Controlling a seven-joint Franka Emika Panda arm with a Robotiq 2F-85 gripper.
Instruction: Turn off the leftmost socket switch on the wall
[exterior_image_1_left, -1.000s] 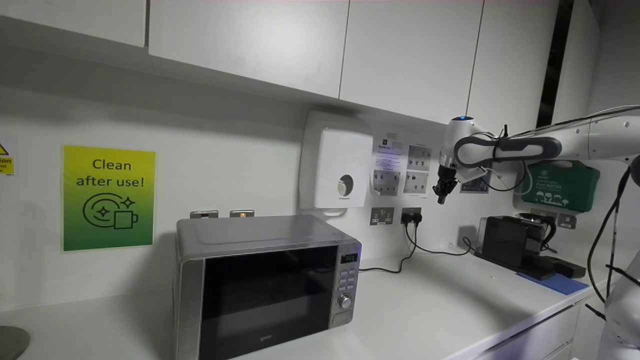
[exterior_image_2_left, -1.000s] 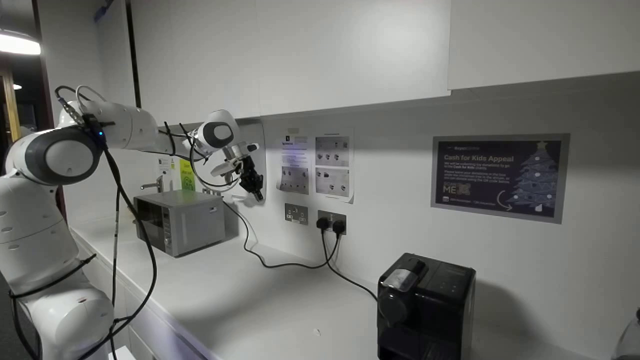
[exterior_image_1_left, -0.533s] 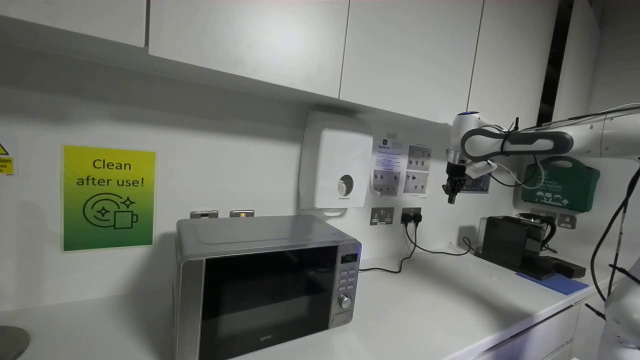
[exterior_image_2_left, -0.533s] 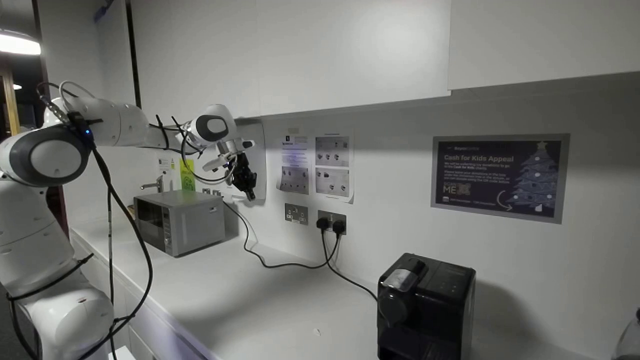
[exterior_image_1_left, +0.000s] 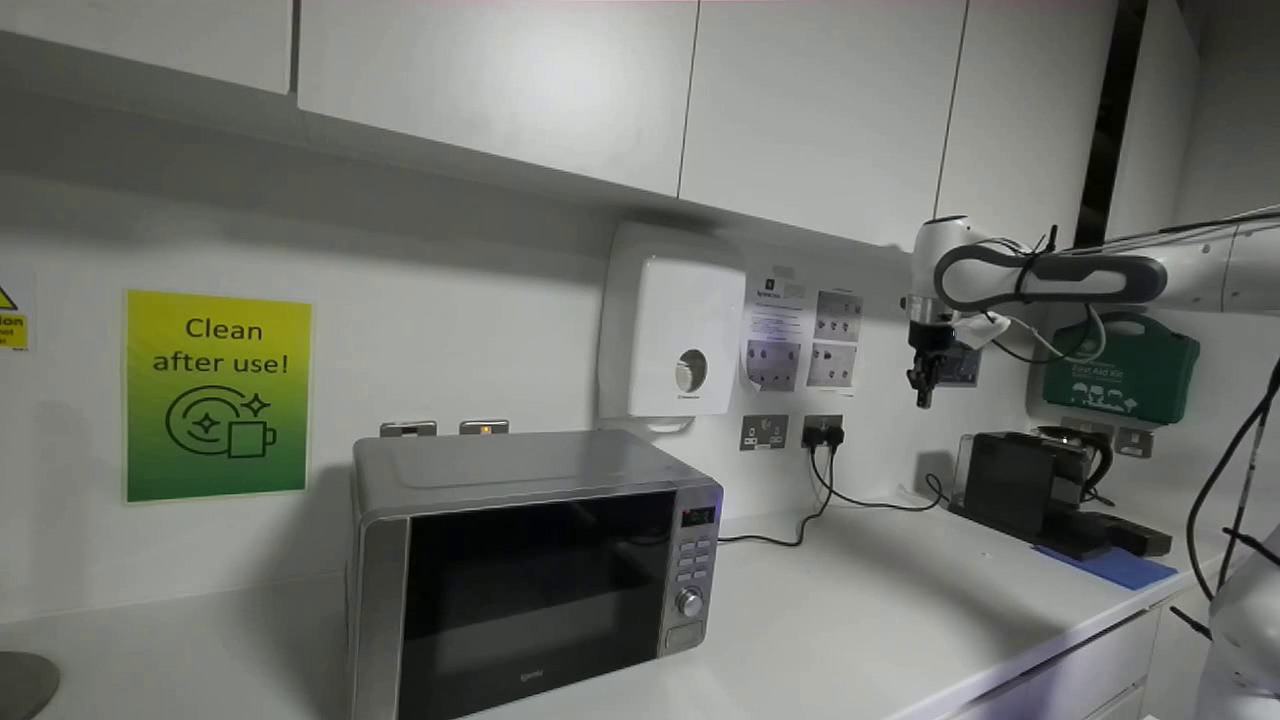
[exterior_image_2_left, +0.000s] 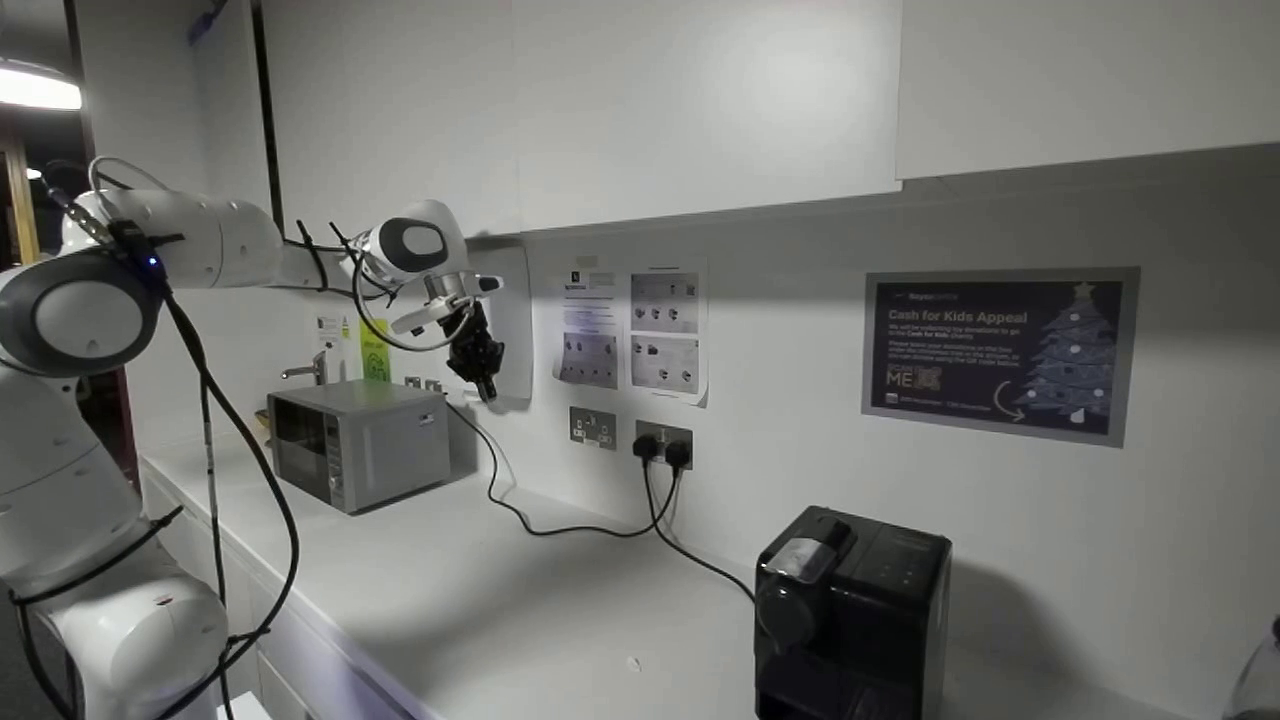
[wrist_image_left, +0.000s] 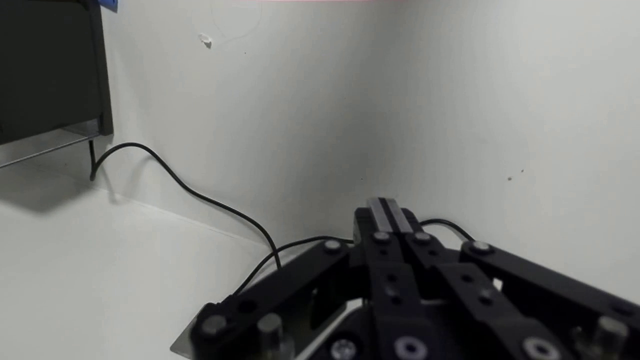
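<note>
A grey double wall socket (exterior_image_1_left: 763, 432) with no plugs is the left one of the two sockets right of the microwave; it shows in both exterior views (exterior_image_2_left: 592, 428). The socket beside it (exterior_image_1_left: 823, 422) holds two black plugs (exterior_image_2_left: 661, 451). The switch positions are too small to tell. My gripper (exterior_image_1_left: 924, 403) is shut and empty, pointing down in the air, apart from the wall and above socket height; it also shows in an exterior view (exterior_image_2_left: 487, 392). In the wrist view its fingertips (wrist_image_left: 390, 215) are together, and a grey plate (wrist_image_left: 184, 342) is partly hidden behind it.
A microwave (exterior_image_1_left: 540, 590) stands on the counter (exterior_image_2_left: 480, 610), below two small switch plates (exterior_image_1_left: 484, 427). A white dispenser (exterior_image_1_left: 670, 320) hangs on the wall beside the sockets. Black cables (exterior_image_2_left: 590, 531) cross the counter to a coffee machine (exterior_image_2_left: 850, 610). Cupboards (exterior_image_1_left: 820, 110) overhang above.
My gripper has moved right in one exterior view and left in the other, away from the wall. It hangs more upright now. The sockets and plugs have not moved.
</note>
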